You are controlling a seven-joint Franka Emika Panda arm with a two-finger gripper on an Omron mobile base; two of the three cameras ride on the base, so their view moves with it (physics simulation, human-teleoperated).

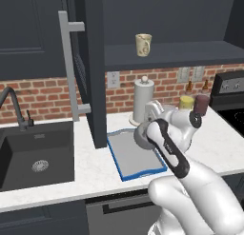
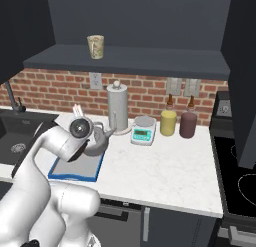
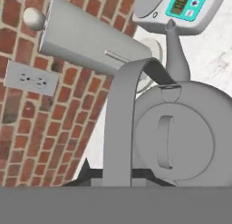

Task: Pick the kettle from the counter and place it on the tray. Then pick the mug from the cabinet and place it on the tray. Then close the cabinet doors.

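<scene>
The grey metal kettle (image 3: 181, 137) fills the hand view, and my gripper (image 3: 120, 175) is shut on its arched loop handle. From the right base view the kettle (image 2: 98, 141) is at the far right corner of the blue-rimmed tray (image 2: 75, 170); I cannot tell whether it touches it. From the left, the kettle (image 1: 141, 136) peeks out behind my arm over the tray (image 1: 129, 155). The cream mug (image 1: 143, 44) (image 2: 95, 46) stands on the shelf of the open cabinet (image 2: 150, 61). The left cabinet door (image 1: 93, 63) stands open.
A tall grey cylinder with a knob top (image 2: 117, 108) and a white-teal scale (image 2: 143, 130) stand just behind the kettle. Yellow (image 2: 168, 122) and maroon (image 2: 188, 123) cylinders are further right. The black sink (image 1: 33, 155) is to the left, the stove (image 2: 240, 166) to the right.
</scene>
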